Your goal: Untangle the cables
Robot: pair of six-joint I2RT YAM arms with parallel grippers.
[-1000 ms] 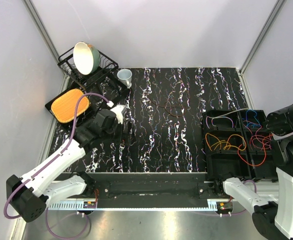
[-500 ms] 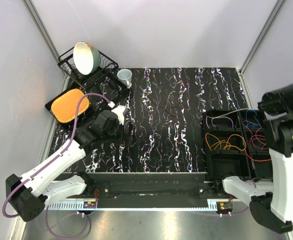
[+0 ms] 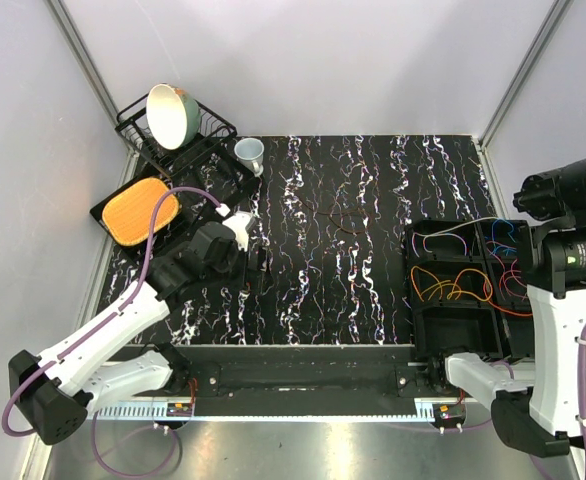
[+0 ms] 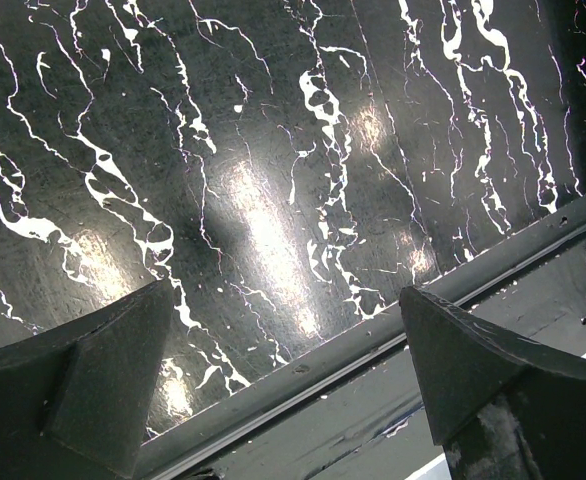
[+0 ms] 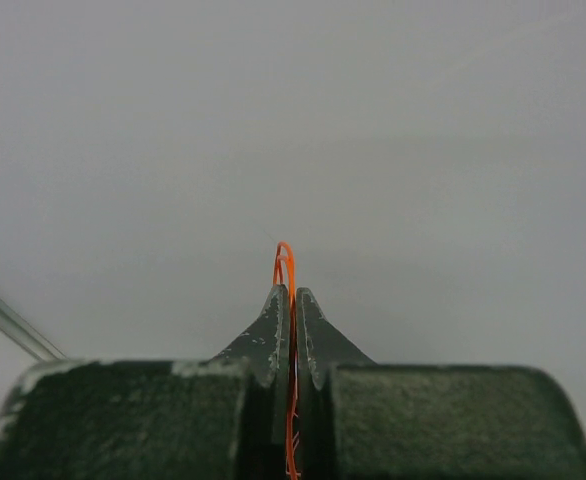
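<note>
One thin orange wire [image 5: 285,245] is pinched between the tips of my right claw [image 5: 293,298]. The jaws stand flat together, and a small glossy loop pokes out above them. Behind it my wrist camera sees only matte grey wall [image 5: 293,120]. The change is small: a second ago this arm was already raised high at the right edge, and it has only shifted a little since. I judge the strand is being drawn up out of the heap, so the separating has begun. I cannot tell whether the wire has come free of its neighbours.

My left claw [image 4: 283,290] is spread wide and holds nothing. It hangs over the table beside the dull metal rail [image 4: 393,345] at the near edge and has barely shifted.

Further out, the cables [image 3: 451,285] lie in the black plastic bins [image 3: 455,330] at my right. They are limp, hair-thin loops. Orange fills the middle compartment, red and blue sit nearer my arm, and pale purple sits in the far one. One orange run trails over the near right rim toward my arm.

Beyond them the table [image 3: 353,190] is polished black with white veining and throws back glare. In the far left corner a wire dish rack [image 3: 205,138] holds a tilted glazed bowl [image 3: 171,115]. A pale cup [image 3: 250,152] stands just beside it.
</note>
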